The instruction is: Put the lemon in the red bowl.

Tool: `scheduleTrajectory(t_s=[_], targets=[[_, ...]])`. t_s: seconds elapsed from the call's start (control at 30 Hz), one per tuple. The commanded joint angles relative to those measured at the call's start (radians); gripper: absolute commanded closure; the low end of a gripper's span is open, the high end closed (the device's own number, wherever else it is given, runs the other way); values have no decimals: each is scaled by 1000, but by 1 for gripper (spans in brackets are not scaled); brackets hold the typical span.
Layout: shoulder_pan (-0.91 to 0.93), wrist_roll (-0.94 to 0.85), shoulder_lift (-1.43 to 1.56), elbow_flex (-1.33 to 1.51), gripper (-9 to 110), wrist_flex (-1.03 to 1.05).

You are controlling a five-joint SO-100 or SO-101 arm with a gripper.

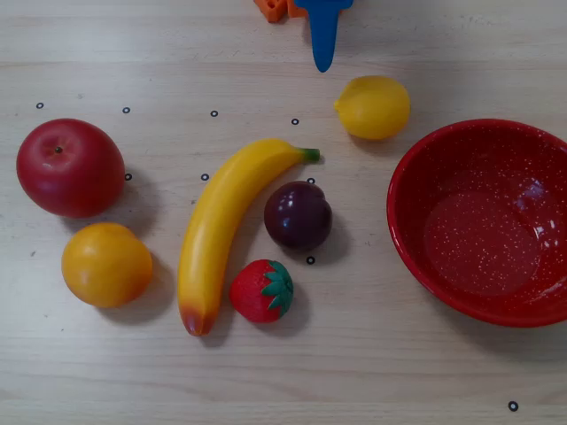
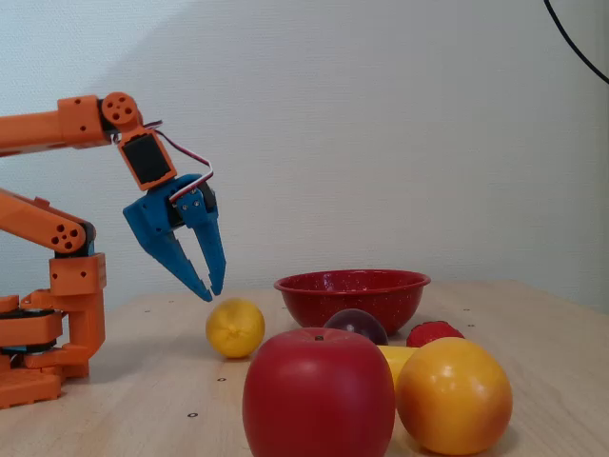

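I see the lemon lying on its side on the wooden table, a small bright-yellow oval with its nubbed tip pointing left in the overhead view; in the fixed view it rests on the tabletop, free of any grip. The red bowl sits upright just beside it, below and to the right in the overhead view, not touching. It is large, glossy, white-speckled, and I see nothing inside; its rim stands level
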Motion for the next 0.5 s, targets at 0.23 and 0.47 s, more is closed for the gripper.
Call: scheduleTrajectory(t_s=[0.23,0.47], targets=[[133,-193,-175,-227,99,55],[241,-295,-279,-305,80,104]])
